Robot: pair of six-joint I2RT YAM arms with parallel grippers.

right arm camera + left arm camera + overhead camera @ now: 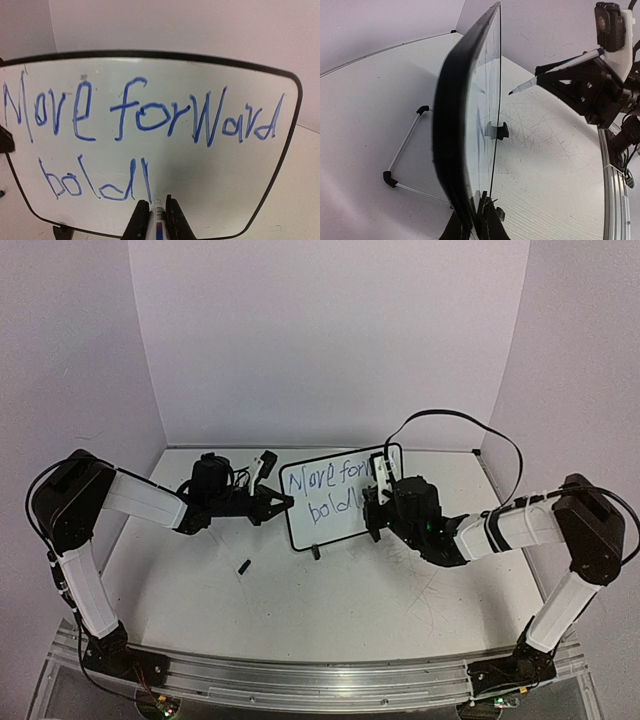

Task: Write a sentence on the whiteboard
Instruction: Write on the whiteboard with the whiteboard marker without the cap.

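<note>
On my left, my left fingers (274,503) are clamped on the left edge of the whiteboard (345,528), the black frame pinched between them low in my left wrist view. Just ahead of that arm and nearer to me, a small dark piece (243,566) lies alone on the counter (330,600). The whiteboard stands upright in the middle of the counter toward the back wall, resting on its feet with the wire stand (405,150) angled out behind it. The sentence (140,115) runs in blue across its face: "Move forward" on the top line and "boldl" beneath it. At the foot of that last stroke sits the tip of the marker (156,219); I cannot tell whether it touches the board. My right fingers (378,498) are closed on the marker, one on each side of its barrel, with my right arm reaching in from the right side of the counter.
</note>
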